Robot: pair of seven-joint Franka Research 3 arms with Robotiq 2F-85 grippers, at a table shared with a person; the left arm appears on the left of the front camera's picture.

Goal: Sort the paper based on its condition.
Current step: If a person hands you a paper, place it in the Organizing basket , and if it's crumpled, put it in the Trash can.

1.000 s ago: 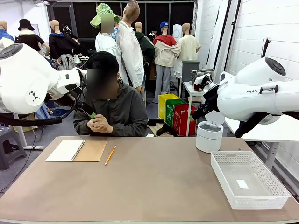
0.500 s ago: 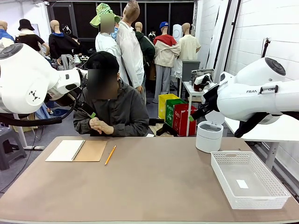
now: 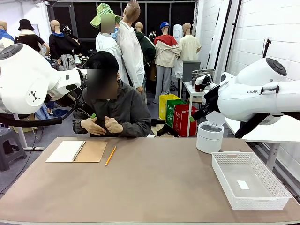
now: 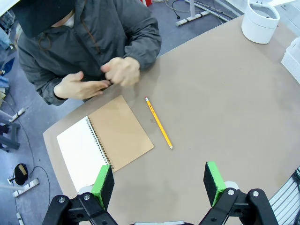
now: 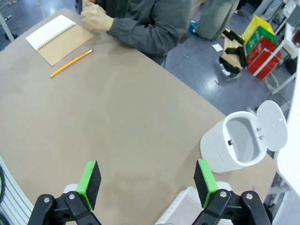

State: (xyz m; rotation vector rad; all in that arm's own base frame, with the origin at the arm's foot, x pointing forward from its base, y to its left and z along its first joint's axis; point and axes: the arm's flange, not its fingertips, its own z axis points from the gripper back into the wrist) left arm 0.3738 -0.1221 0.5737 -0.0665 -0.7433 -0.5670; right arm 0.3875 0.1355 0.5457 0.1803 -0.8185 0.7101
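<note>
Along the bottom edge of the left wrist view, the left gripper [image 4: 158, 182] hangs high above the brown table [image 4: 225, 108] with its green-padded fingers spread wide and nothing between them. Below it, toward the lower left of that frame, lies a spiral-bound notepad [image 4: 105, 140], opened so a white page sits beside its brown cardboard cover. A yellow pencil [image 4: 158, 123] lies just right of the notepad, apart from it. At the upper left, a person in a dark jacket holds both hands [image 4: 123, 71] together at the table's edge, clear of the notepad.

Across the bottom of the right wrist view, the right gripper [image 5: 146, 180] is likewise spread wide and empty, well above the table. A white lidded bin [image 5: 236, 145] stands at the right of that frame, its lid flipped up.

Lower right in the front view sits a white mesh basket [image 3: 253, 202]. A small white rectangle [image 3: 243, 184] lies flat on its floor; whether it is paper or a label cannot be told.
</note>
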